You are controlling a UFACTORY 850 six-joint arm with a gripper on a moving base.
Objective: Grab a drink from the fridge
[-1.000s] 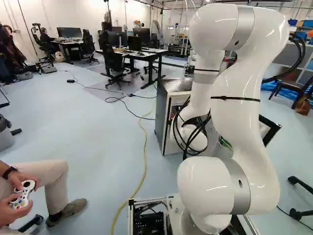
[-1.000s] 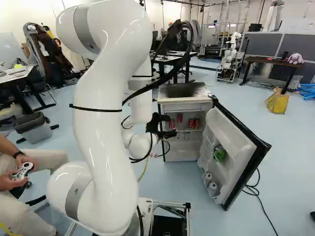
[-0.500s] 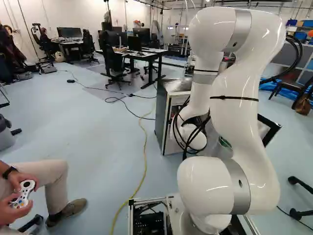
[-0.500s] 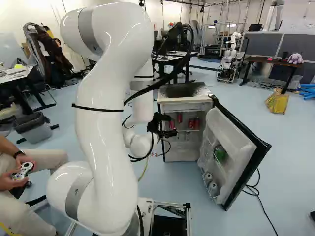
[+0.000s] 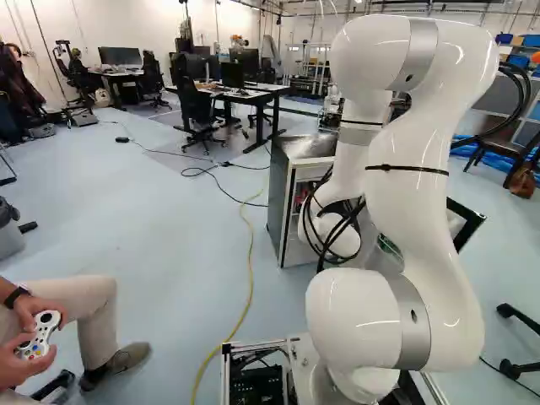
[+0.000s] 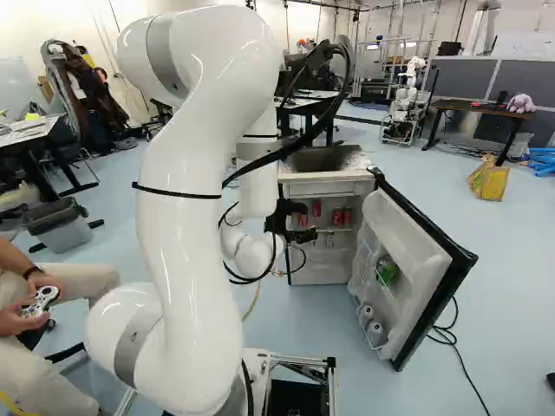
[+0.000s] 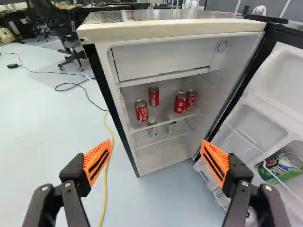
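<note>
Fridge (image 7: pixel 165 29): standing open ahead of me, its front edges framing the room inside.
Door (image 7: pixel 265 85): hanging wide open, its lower racks jutting out beside the opening.
Gripper (image 6: pixel 309 223): I'm pointing toward the fridge, fingers standing wide, orange pads (image 7: pixel 96 163) well apart.
Shelf (image 7: pixel 163 124): crossing the opening, its front edge lying just ahead of the drinks.
Yellow cable (image 7: pixel 106 189): running along the floor beside the fridge's doorless side.
Red cans (image 7: pixel 180 102): four standing on that shelf, two toward each side wall, a gap parting the pairs.
</note>
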